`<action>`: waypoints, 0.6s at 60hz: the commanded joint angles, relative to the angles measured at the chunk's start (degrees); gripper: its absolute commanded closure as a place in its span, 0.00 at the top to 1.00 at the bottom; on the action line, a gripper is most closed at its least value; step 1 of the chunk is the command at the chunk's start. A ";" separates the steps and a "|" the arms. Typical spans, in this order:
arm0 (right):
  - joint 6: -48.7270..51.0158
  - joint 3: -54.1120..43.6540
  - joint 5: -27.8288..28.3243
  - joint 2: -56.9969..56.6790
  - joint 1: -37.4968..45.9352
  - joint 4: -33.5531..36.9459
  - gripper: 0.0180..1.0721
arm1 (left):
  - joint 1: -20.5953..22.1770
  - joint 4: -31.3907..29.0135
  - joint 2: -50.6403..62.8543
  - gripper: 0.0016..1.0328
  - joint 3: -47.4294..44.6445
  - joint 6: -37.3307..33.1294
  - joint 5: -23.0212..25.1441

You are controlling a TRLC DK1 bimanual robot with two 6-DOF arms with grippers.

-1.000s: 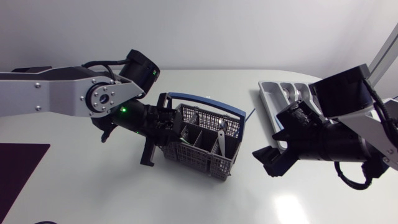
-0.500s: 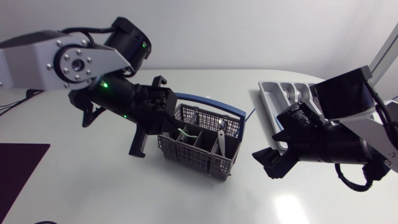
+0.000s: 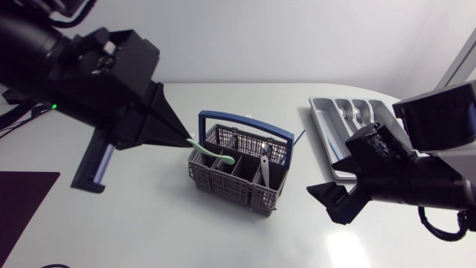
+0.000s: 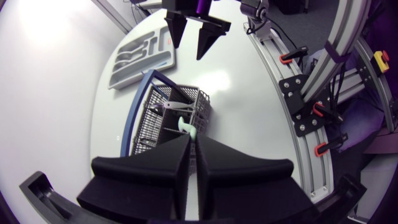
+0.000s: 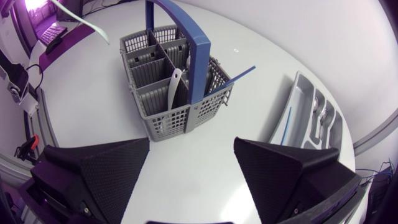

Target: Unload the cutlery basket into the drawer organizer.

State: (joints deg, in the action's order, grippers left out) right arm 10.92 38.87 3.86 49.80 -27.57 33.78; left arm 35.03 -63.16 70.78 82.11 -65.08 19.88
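Green utensil (image 3: 210, 152), perhaps a spoon, pinched by left fingers (image 3: 160, 119) above basket (image 3: 242, 192).

head: overhead, down | left wrist: high over basket (image 4: 163, 121) | right wrist: near it | 3 share it

The left hand (image 3: 181, 137) rises away from the basket (image 3: 245, 187), clamped on a pale green utensil (image 3: 213, 153) now lifted above the compartments.

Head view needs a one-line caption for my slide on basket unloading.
Left gripper holds a pale green utensil above the cutlery basket; right gripper hangs open near the drawer organizer.
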 commanded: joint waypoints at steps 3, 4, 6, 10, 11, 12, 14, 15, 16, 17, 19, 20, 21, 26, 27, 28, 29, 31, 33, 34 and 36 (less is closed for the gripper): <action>-2.74 0.41 1.50 -0.41 -0.03 2.34 0.93 | 2.86 8.14 -8.91 0.03 -9.07 5.93 -1.77; -2.83 0.68 1.94 -0.41 0.15 2.43 0.93 | 3.29 9.72 -9.88 0.03 -10.04 6.98 -2.30; -2.92 1.21 2.82 -0.49 0.85 2.69 0.93 | 4.09 12.35 -11.28 0.03 -11.88 9.18 -2.74; -3.10 2.17 4.14 -0.93 1.73 2.87 0.93 | 4.88 17.01 -13.39 0.03 -15.57 13.49 -2.92; -3.18 2.35 4.23 -1.02 1.82 2.78 0.93 | 5.14 18.07 -13.65 0.03 -16.10 14.37 -2.92; -3.27 2.44 4.32 -1.11 1.82 2.87 0.93 | 5.23 18.42 -13.83 0.03 -16.28 14.89 -2.92; -3.80 2.61 4.76 -1.20 1.91 2.78 0.93 | 5.93 21.58 -14.97 0.03 -17.51 18.32 -2.92; -4.06 2.70 5.11 -1.29 2.00 2.69 0.93 | 6.11 22.46 -15.24 0.03 -17.77 19.20 -2.83; -4.33 2.79 5.55 -1.37 2.26 2.69 0.93 | 6.28 22.90 -15.41 0.03 -18.03 19.73 -2.92; -4.59 2.88 5.90 -1.37 2.52 2.61 0.93 | 6.55 23.87 -15.68 0.03 -18.38 20.78 -2.92; -5.03 3.05 6.95 -1.37 3.23 2.43 0.93 | 7.43 26.68 -16.38 0.03 -19.44 23.42 -2.92; -5.38 3.31 8.01 -1.29 4.11 2.34 0.93 | 7.86 28.18 -16.73 0.03 -19.79 24.91 -2.92; -5.64 3.49 8.80 -1.29 4.63 2.34 0.93 | 8.13 28.88 -16.82 0.03 -19.97 25.70 -2.92; -6.52 5.51 13.28 -0.41 9.64 2.69 0.93 | 9.45 33.98 -16.47 0.03 -20.76 30.10 -3.27; -6.79 6.13 14.42 0.03 10.87 2.87 0.93 | 9.45 35.29 -16.29 0.03 -20.93 31.33 -3.27; -7.40 6.74 16.27 0.30 12.46 3.05 0.93 | 9.45 36.61 -16.20 0.03 -21.02 32.47 -3.27; -7.67 7.18 17.32 0.47 13.51 3.05 0.93 | 9.45 37.23 -16.03 0.03 -21.20 33.09 -3.27; -7.84 7.89 19.26 0.91 15.53 3.49 0.93 | 9.53 39.16 -15.41 0.03 -21.46 34.93 -3.27; -8.81 9.12 22.25 1.88 17.99 3.84 0.93 | 9.45 41.62 -14.36 0.03 -21.81 37.57 -3.27; -9.07 9.47 23.48 2.23 18.78 3.84 0.93 | 9.45 42.68 -13.83 0.03 -21.90 38.54 -3.36; -9.69 10.26 25.59 3.28 20.01 3.84 0.93 | 9.45 44.96 -12.42 0.03 -22.08 41.35 -3.44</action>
State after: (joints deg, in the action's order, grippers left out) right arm 3.51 46.96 27.16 51.20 -9.56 36.69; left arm 44.18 -20.45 55.99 62.04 -29.50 16.43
